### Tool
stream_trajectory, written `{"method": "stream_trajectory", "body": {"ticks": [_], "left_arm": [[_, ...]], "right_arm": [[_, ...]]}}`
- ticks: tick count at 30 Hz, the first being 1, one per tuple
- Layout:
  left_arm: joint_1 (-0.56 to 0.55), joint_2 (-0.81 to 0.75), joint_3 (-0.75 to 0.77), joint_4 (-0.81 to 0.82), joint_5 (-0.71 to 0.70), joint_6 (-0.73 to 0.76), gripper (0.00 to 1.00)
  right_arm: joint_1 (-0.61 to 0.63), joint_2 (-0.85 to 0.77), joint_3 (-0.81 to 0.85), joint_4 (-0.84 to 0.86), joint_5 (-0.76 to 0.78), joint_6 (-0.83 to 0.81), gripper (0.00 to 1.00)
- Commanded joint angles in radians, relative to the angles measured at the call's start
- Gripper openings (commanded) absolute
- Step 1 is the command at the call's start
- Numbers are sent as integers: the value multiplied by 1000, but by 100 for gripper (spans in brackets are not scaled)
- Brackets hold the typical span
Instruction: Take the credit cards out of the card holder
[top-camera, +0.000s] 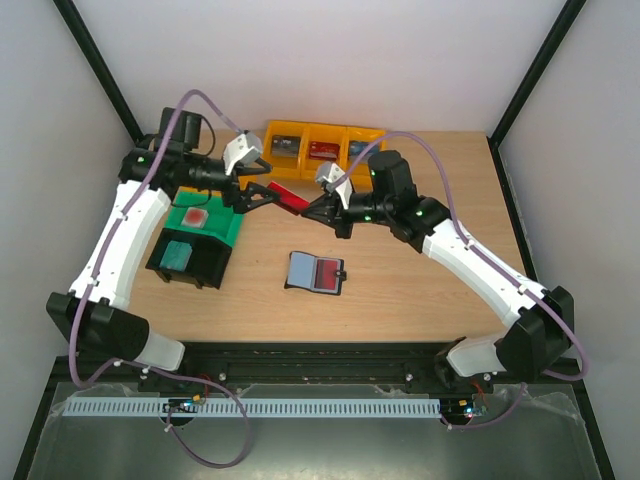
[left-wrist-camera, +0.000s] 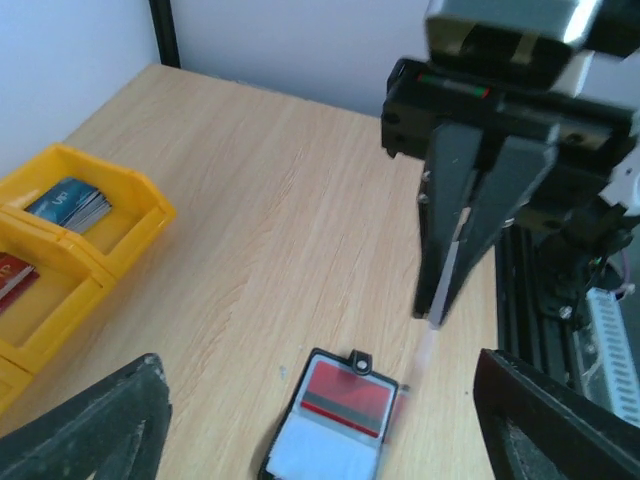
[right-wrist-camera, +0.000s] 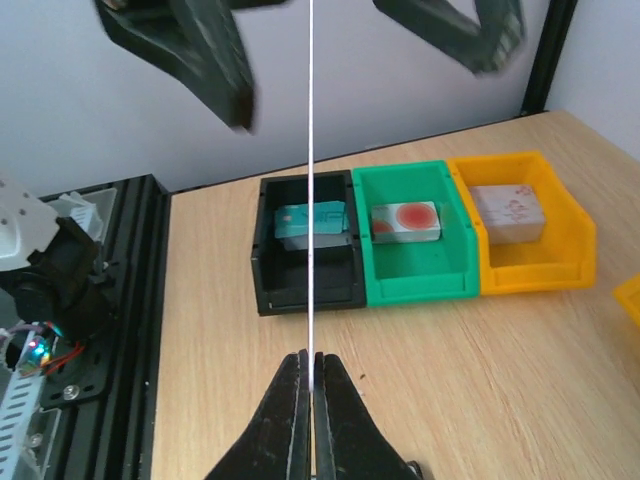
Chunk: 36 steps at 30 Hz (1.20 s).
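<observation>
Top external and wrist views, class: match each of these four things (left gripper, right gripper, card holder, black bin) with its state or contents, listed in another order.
Things:
1. left gripper
2. right gripper
3. card holder
4. black bin

States:
A. lies open on the table
B. holds a teal card
C. jaws wide apart, gripping nothing
D. shut on a red credit card

Pairs: 1-C, 2-D, 3-A, 4-B.
</observation>
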Motion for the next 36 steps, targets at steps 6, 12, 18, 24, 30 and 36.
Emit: {"method": "stream_trajectory", "body": {"ticks": [6, 12, 18, 24, 30, 36], "left_arm": [[-37, 24, 48, -17, -47, 36, 40], [-65, 25, 72, -246, 65, 264, 28], [-64, 29, 90, -344, 60, 389, 17], [-64, 21, 68, -330, 69, 386, 2], [-63, 8, 46, -197, -30, 251, 2], [-64, -3, 39, -105, -145, 202, 2]], "right_arm": [[10, -16, 16, 4, -76, -9, 1], [10, -14, 24, 1, -42, -18, 2], [10, -27, 22, -14, -35, -43, 2], [10, -32, 21, -10, -17, -48, 2], [10, -38, 23, -22, 61, -55, 17], [-67, -102, -16, 241, 158, 266, 73]]}}
